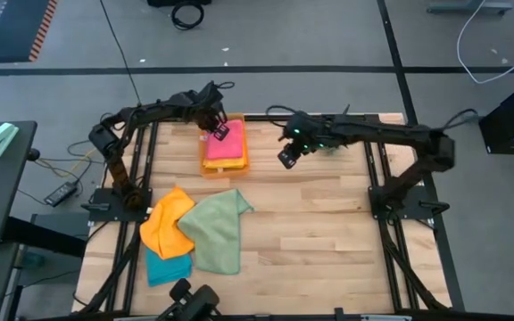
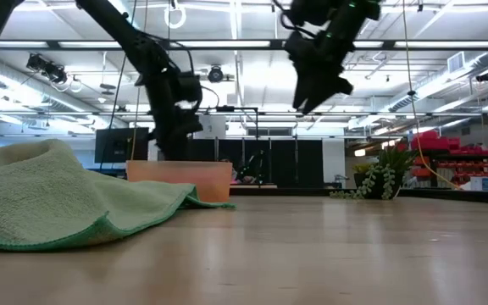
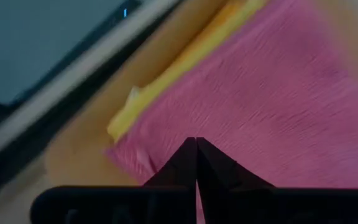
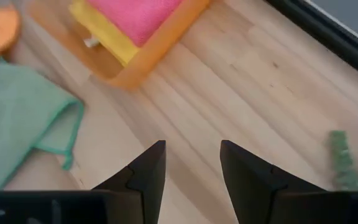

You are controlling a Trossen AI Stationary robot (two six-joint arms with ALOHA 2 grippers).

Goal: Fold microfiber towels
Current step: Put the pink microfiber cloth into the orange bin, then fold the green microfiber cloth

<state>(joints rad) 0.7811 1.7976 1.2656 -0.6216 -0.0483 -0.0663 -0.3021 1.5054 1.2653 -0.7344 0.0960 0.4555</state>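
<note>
1. Over the tray, the left gripper (image 3: 196, 163) has its jaws pressed together with the tips against the pink towel (image 1: 227, 143); whether a fold of cloth is pinched, I cannot tell.
2. That pink towel lies folded on a yellow towel (image 3: 185, 59) in the orange tray (image 1: 205, 166) at the table's far edge, where finished ones seem to be stacked.
3. Right of the tray, the right gripper (image 4: 191, 168) hovers with jaws apart and empty, probably waiting.
4. Near left, the green towel (image 1: 214, 227), orange towel (image 1: 163, 225) and teal towel (image 1: 166, 266) lie heaped, unfolded.

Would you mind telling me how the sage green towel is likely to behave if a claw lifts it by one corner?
The sage green towel will probably go limp and hang: it lies in soft rumpled folds on the table. It looks light, thin cloth with a turned-up edge. It overlaps the orange towel, so lifting it may drag that along.
</note>
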